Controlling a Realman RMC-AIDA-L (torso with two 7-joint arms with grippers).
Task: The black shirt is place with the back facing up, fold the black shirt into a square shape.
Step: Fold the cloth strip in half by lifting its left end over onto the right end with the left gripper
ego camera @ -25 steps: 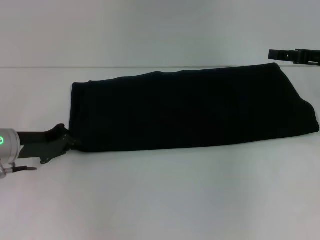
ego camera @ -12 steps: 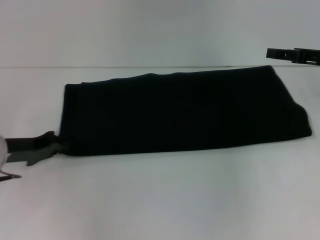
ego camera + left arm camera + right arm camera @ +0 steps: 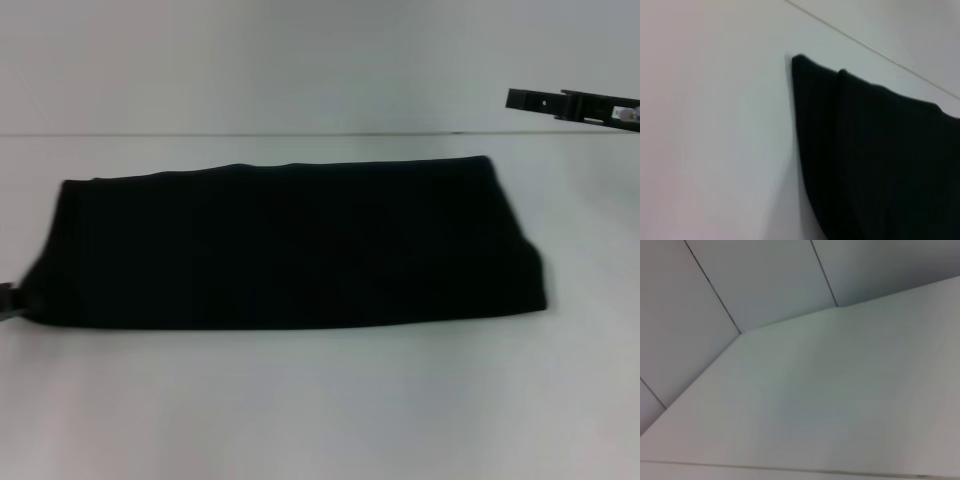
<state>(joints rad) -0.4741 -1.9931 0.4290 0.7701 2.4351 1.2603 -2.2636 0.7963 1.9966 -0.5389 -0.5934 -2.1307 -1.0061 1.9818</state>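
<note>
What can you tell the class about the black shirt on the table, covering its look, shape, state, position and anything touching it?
The black shirt is plain, matte, soft-looking fabric with no print. It lies flat on the white table, already folded into a long band running left to right, not yet a square. Its right end is rounded; the left wrist view shows layered edges at its left end. The left claw is barely visible at the shirt's near left corner; it is gripping the fabric. The right claw hangs above and apart.

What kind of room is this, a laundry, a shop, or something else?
Most likely a robot test lab, not a laundry: a bare white tabletop holds only a plain matte-black fabric shirt, plain grey panelled walls stand behind, and a black mechanical right gripper hovers at the far right.
</note>
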